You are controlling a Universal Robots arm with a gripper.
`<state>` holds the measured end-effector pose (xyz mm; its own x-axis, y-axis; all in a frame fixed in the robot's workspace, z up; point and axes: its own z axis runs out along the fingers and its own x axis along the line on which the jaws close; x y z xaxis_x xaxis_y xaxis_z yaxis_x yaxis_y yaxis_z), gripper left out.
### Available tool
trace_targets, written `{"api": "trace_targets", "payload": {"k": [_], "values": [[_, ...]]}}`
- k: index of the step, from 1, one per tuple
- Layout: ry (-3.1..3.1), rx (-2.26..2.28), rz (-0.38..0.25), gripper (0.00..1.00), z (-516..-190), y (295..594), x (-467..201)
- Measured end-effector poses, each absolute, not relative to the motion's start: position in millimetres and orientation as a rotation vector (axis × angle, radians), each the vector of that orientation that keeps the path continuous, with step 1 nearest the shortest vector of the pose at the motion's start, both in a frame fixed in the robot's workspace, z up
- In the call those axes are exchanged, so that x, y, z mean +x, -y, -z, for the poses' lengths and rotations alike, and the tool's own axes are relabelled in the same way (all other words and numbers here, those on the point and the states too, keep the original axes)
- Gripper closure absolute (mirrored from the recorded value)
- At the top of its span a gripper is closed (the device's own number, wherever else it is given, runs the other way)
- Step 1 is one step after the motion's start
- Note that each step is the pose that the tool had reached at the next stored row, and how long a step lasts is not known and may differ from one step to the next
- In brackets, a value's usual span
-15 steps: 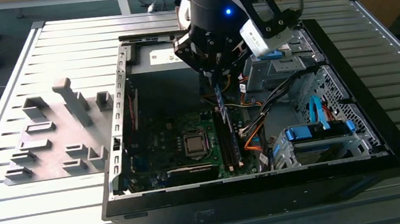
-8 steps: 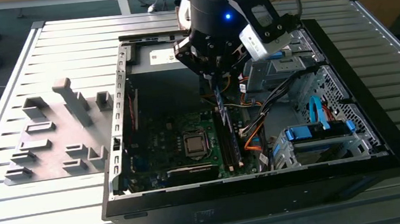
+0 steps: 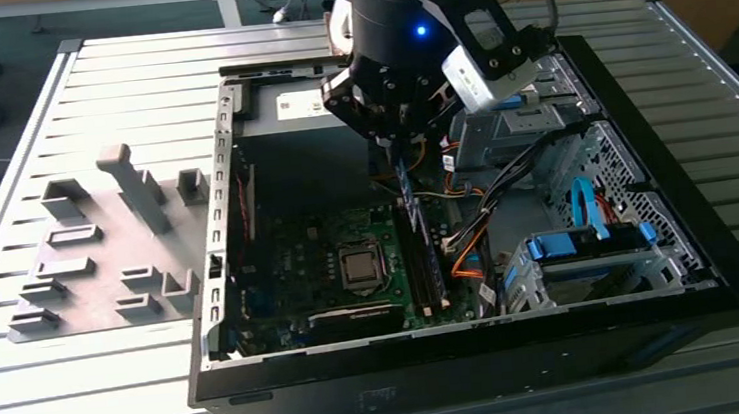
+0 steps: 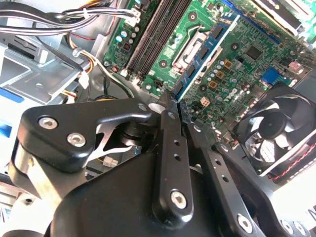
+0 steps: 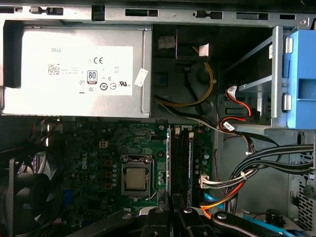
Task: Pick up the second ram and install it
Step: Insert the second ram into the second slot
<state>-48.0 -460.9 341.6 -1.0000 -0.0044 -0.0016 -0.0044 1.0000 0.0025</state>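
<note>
second ram [image 4: 205, 57], long thin blue-green circuit-board stick, clamped edge-on in black end effector [image 4: 173, 106] over green motherboard [image 5: 103, 163], just above dark memory slots [image 5: 181, 158] inside black computer case [image 3: 694, 239] on bench. install step in hand; probably needs stick lined up with slot.
</note>
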Motion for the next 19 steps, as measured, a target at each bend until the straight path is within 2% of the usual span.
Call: {"api": "trace_targets", "payload": {"k": [19], "values": [[-3.142, -0.042, -0.003, 0.86, -313.2, 462.6, -39.8]]}}
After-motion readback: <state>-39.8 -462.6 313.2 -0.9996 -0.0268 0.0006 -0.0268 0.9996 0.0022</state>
